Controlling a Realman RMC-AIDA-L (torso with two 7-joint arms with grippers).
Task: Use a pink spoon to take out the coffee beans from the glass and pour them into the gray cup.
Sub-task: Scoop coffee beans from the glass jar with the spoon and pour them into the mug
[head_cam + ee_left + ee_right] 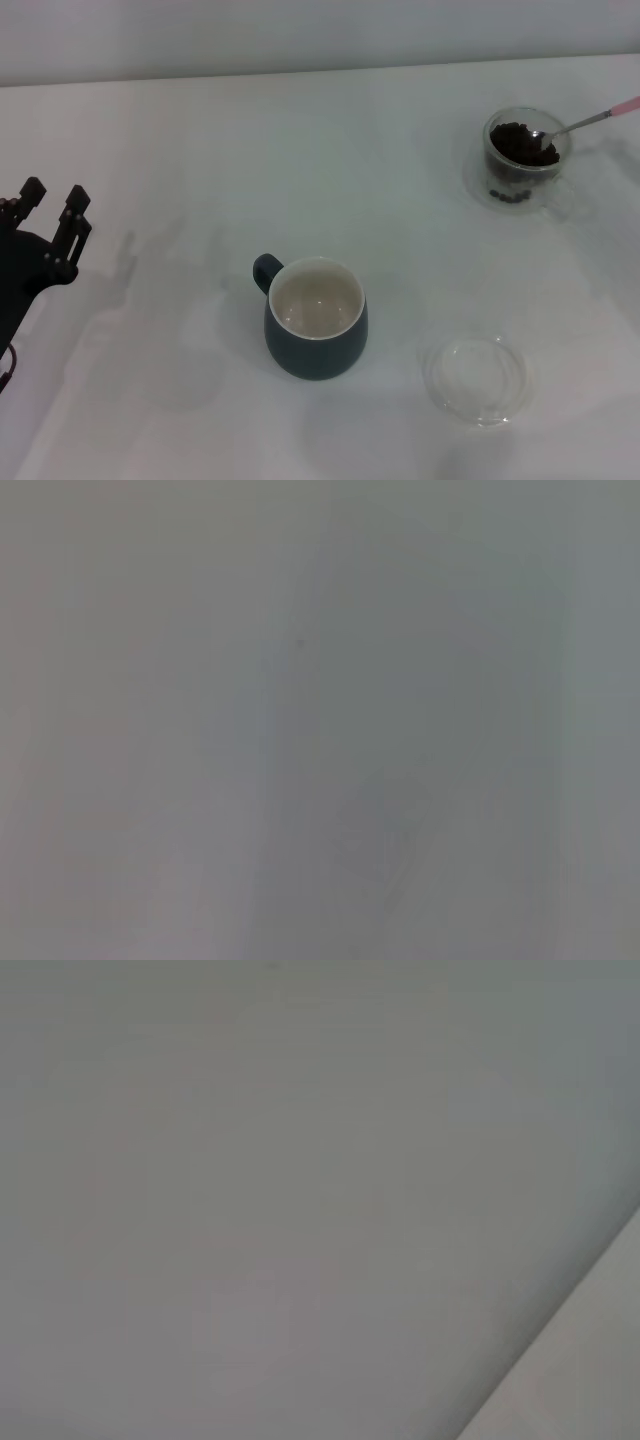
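Nothing transferred yet: gray cup point(316, 331) empty, coffee beans point(521, 143) fill glass point(524, 160), pink spoon point(582, 122) resting inside; left gripper point(52, 213) fingers spread, empty (right unseen)

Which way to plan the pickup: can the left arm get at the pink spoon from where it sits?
Probably not easily. The left gripper sits open at the table's far left, while the pink spoon rests in the glass at the far right, beyond the gray cup.

White table point(180, 130) with gray cup point(316, 345), glass point(523, 160), seemingly empty clear dish point(477, 380).
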